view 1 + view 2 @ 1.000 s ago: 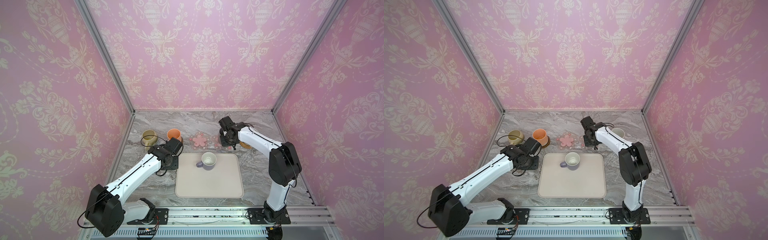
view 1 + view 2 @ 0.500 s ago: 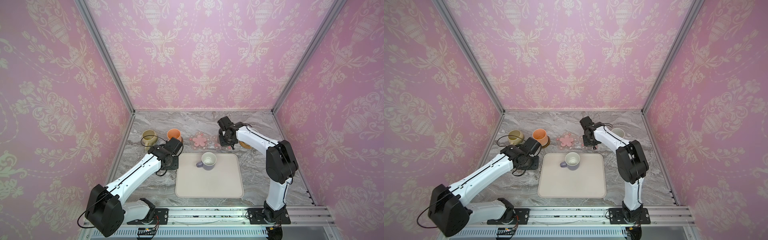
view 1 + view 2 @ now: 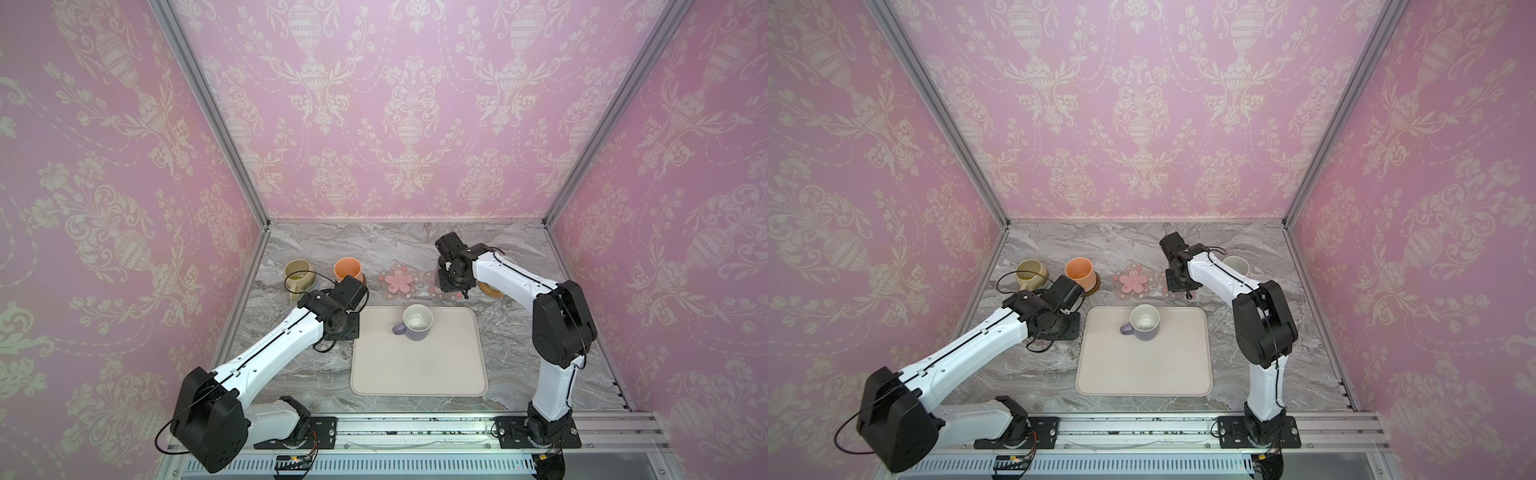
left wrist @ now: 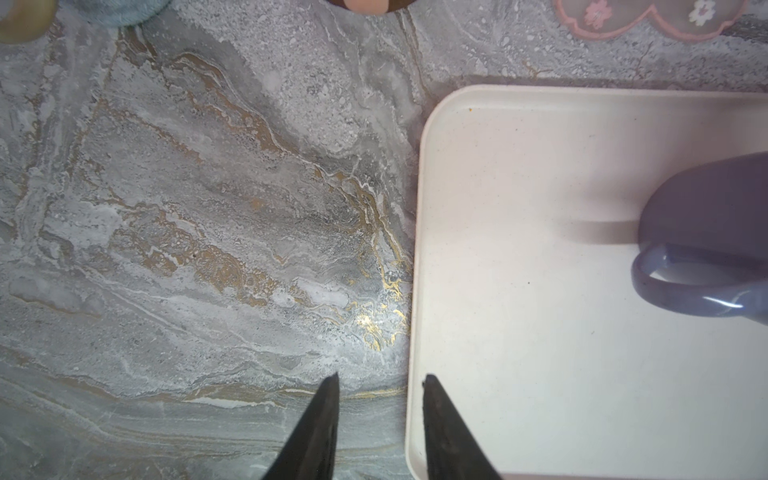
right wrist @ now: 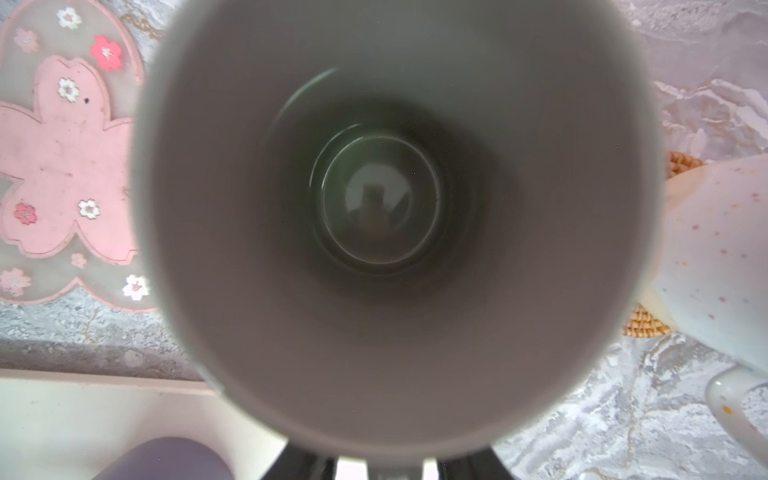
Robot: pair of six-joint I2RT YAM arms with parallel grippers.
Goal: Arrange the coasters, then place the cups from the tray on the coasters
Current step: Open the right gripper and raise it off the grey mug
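Dial set on the tray point(image 3: 415, 374), 12 o'clock toward the back wall. Tray carries one cup: lavender mug point(image 3: 417, 323), upright, white inside, at the tray's 12 o'clock end, handle toward 9. The other cups and the coasters form a row along the far side, off the tray. Olive-yellow mug point(image 3: 298, 274) at 10 o'clock, an edge of the blue-grey woven coaster point(image 4: 120, 10) just beside it. Peach-orange mug point(image 3: 1080, 272) at 11, on the dark brown disc point(image 3: 1095, 287). Bare pink flower coaster point(image 3: 400, 280) at 12. Second pink flower coaster point(image 3: 432, 293) near 1, under the right gripper point(image 3: 453, 284). Right wrist view filled by the dark grey mug point(image 5: 386, 208), upright, seen straight down its mouth. Its rim hides the fingertips, so cannot tell whether the jaws clamp it or stand off. White speckled mug point(image 3: 1235, 264) on the tan rattan coaster point(image 3: 488, 289), toward 2, just beside the grey mug. Left gripper point(image 4: 380, 378) at the tray's 10 o'clock corner, jaws parted, nothing between them; one tip over the marble tabletop point(image 4: 208, 208), one over the tray rim.
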